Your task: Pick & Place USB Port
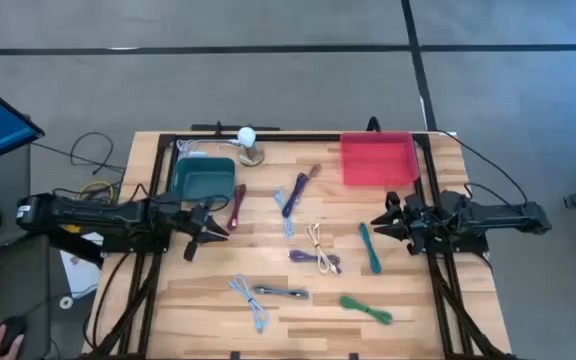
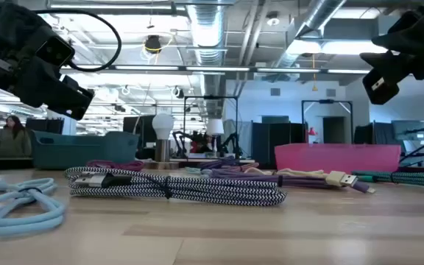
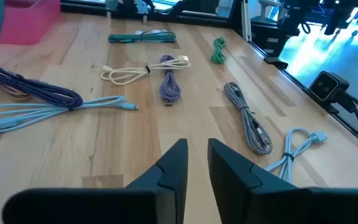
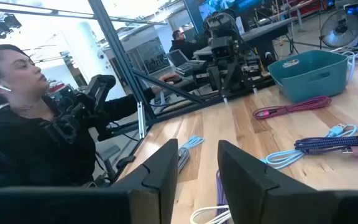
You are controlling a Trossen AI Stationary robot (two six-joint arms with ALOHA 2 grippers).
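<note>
Several coiled USB cables lie spread on the wooden table: a navy one (image 1: 293, 192), a cream one (image 1: 315, 238), a purple one (image 1: 313, 258), a teal one (image 1: 370, 248), a green one (image 1: 366, 310), a grey zigzag one (image 1: 280, 292), a light-blue one (image 1: 251, 300) and a dark red one (image 1: 237, 207). My left gripper (image 1: 208, 235) hovers at the table's left side, beside the dark red cable. Its fingers (image 3: 176, 163) stand a little apart with nothing between them. My right gripper (image 1: 383, 225) hovers at the right side near the teal cable, open (image 4: 197, 163) and empty.
A teal bin (image 1: 203, 178) stands at the far left and a red tray (image 1: 377, 158) at the far right. A white lamp (image 1: 248, 140) stands between them at the far edge. A person (image 4: 23, 124) sits beyond the table's left side.
</note>
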